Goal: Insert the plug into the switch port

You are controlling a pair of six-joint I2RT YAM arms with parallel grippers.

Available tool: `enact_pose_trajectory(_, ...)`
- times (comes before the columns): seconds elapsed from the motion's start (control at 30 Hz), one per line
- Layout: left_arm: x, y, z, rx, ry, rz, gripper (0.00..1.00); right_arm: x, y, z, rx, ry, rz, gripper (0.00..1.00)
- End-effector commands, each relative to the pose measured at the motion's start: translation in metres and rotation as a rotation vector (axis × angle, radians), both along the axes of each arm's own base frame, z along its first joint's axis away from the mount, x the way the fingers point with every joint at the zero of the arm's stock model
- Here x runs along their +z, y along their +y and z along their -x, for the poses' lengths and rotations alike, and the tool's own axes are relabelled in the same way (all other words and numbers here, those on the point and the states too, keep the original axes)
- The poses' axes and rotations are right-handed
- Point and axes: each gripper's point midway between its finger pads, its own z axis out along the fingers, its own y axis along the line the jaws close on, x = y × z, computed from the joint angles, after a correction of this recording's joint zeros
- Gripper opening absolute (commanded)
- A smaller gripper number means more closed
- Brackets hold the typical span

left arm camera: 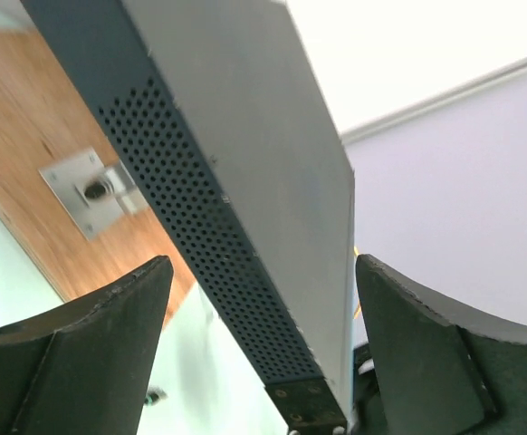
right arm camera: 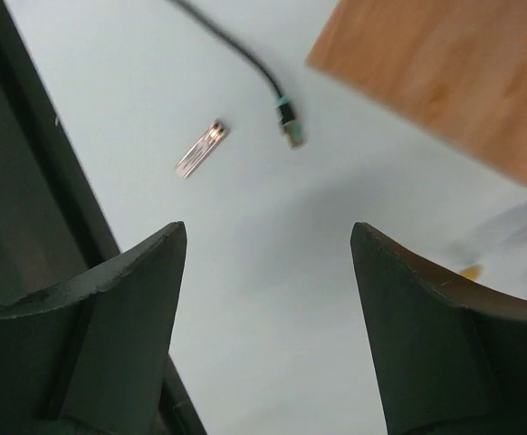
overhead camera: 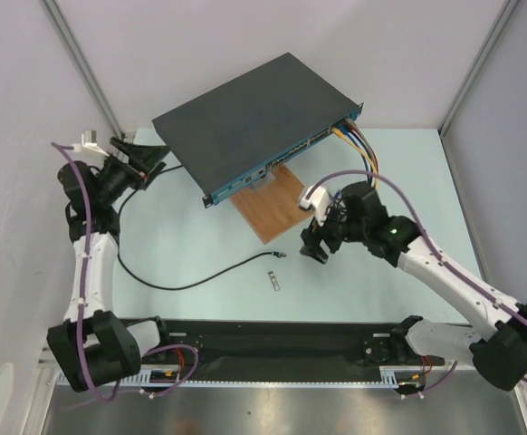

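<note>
The plug (overhead camera: pixel 281 256) is the pale tip of a thin black cable (overhead camera: pixel 200 281) lying on the table; it also shows in the right wrist view (right arm camera: pixel 291 131). The switch (overhead camera: pixel 250 118) is a flat dark-grey box with a row of ports (overhead camera: pixel 291 152) on its blue front face. My right gripper (overhead camera: pixel 315 243) is open and empty, hovering just right of the plug. My left gripper (overhead camera: pixel 150 159) is open at the switch's left corner, whose perforated side (left arm camera: pixel 209 236) lies beyond my fingertips without visible contact.
A wooden board (overhead camera: pixel 273 204) lies under the switch's front edge. A small silver stick (overhead camera: pixel 273 282) lies near the plug, also in the right wrist view (right arm camera: pixel 200 149). Yellow, blue and red cables (overhead camera: pixel 363 145) are plugged in at the switch's right end. A black rail (overhead camera: pixel 273 340) runs along the near edge.
</note>
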Motion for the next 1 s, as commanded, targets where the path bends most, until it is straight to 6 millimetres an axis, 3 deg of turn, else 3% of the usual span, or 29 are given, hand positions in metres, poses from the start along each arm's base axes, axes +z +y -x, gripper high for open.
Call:
enact_pose_trajectory(0.0,0.046,0.012,0.015,0.072,-0.135,-0.057,0.87,-0.033,0.004,0.015,0.073,0.003,0.140,0.77)
enact_pose_trajectory(0.13,0.047,0.019,0.025,0.135,-0.131,-0.092,0.89,-0.073,0.034,0.024,0.041,0.120,0.194,0.74)
enact_pose_trajectory(0.23,0.044,0.022,0.031,0.172,-0.122,-0.115,0.89,-0.084,0.059,0.030,0.026,0.152,0.220,0.72)
enact_pose_trajectory(0.3,0.043,0.028,0.030,0.211,-0.121,-0.172,0.89,-0.104,0.070,0.033,0.022,0.205,0.265,0.72)
enact_pose_trajectory(0.33,0.037,0.029,0.034,0.216,-0.089,-0.184,0.89,-0.103,0.078,0.032,0.004,0.225,0.260,0.72)
enact_pose_trajectory(0.37,0.035,0.030,0.035,0.222,-0.092,-0.216,0.89,-0.109,0.084,0.036,0.001,0.239,0.283,0.71)
enact_pose_trajectory(0.4,0.036,0.031,0.036,0.225,-0.096,-0.230,0.89,-0.129,0.084,0.041,-0.003,0.287,0.343,0.69)
enact_pose_trajectory(0.53,0.039,0.033,0.039,0.240,-0.104,-0.267,0.88,-0.144,0.101,0.042,-0.035,0.355,0.392,0.66)
enact_pose_trajectory(0.97,0.030,0.036,0.048,0.259,-0.115,-0.354,0.88,-0.193,0.094,0.028,-0.149,0.378,0.553,0.53)
